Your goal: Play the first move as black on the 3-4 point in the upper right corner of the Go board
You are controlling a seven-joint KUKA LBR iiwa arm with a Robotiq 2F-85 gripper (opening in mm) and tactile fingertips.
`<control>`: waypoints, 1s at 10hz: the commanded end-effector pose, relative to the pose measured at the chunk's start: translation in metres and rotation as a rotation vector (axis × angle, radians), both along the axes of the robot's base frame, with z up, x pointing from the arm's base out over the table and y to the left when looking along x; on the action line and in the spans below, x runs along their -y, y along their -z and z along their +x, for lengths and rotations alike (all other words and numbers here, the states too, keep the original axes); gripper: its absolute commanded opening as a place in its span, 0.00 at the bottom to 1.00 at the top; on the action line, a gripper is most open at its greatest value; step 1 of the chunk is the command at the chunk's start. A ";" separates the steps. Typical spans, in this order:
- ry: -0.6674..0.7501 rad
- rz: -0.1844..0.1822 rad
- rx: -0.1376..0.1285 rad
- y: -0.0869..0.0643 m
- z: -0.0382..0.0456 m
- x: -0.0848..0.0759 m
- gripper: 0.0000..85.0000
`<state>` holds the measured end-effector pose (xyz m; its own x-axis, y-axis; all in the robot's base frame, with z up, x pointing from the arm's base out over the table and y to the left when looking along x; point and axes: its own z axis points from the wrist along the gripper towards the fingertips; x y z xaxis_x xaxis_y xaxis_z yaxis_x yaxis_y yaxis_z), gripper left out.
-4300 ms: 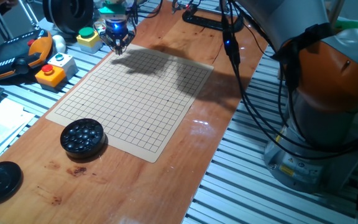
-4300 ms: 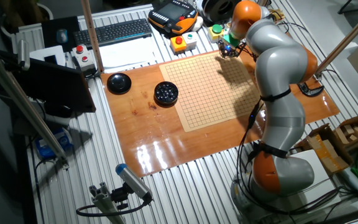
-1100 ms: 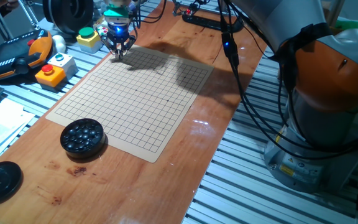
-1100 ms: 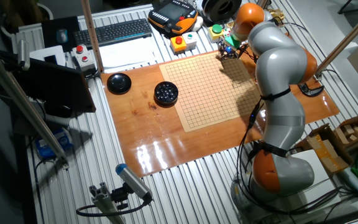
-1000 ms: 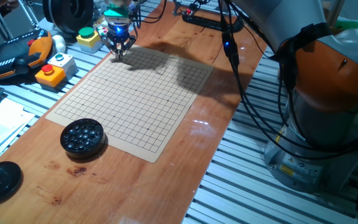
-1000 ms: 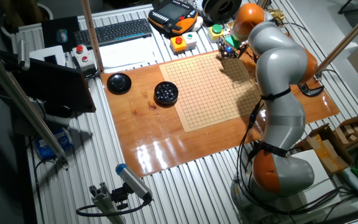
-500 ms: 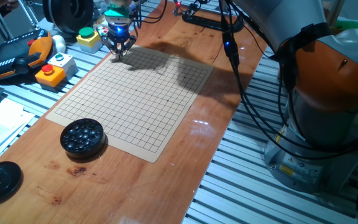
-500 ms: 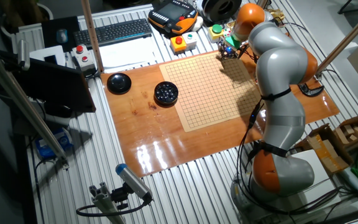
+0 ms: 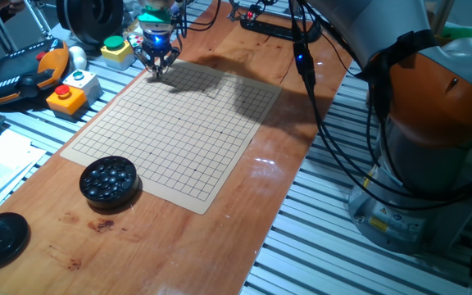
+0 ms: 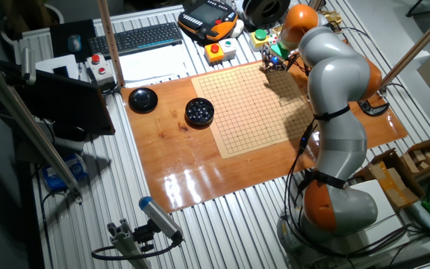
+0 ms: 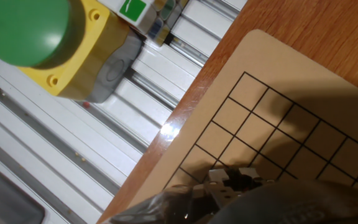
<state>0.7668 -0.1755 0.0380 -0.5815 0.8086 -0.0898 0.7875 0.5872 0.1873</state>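
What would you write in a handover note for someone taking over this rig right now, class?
End effector: low over the upper right corner of the Go board; it is shut, and no black stone shows in it.
Bowl of black stones: beside the middle of the board's near edge; its lid lies apart.
Done: arm brought to the corner.
Left: confirm a stone sits on the 3-4 point; none is visible on the grid.

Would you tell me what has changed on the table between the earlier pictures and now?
The gripper has shifted slightly back toward the board's upper right corner since the earliest picture, and has hardly moved in the last second. The bowl of stones, its lid and the Go board stayed put.
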 end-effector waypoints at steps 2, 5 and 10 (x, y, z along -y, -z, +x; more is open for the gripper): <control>0.005 0.002 0.005 0.000 -0.0001 0.000 0.21; 0.000 0.001 0.005 0.000 -0.0005 0.000 0.16; -0.025 -0.018 0.001 0.004 -0.0029 0.002 0.27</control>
<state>0.7640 -0.1779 0.0341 -0.6015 0.7920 -0.1044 0.7723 0.6100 0.1776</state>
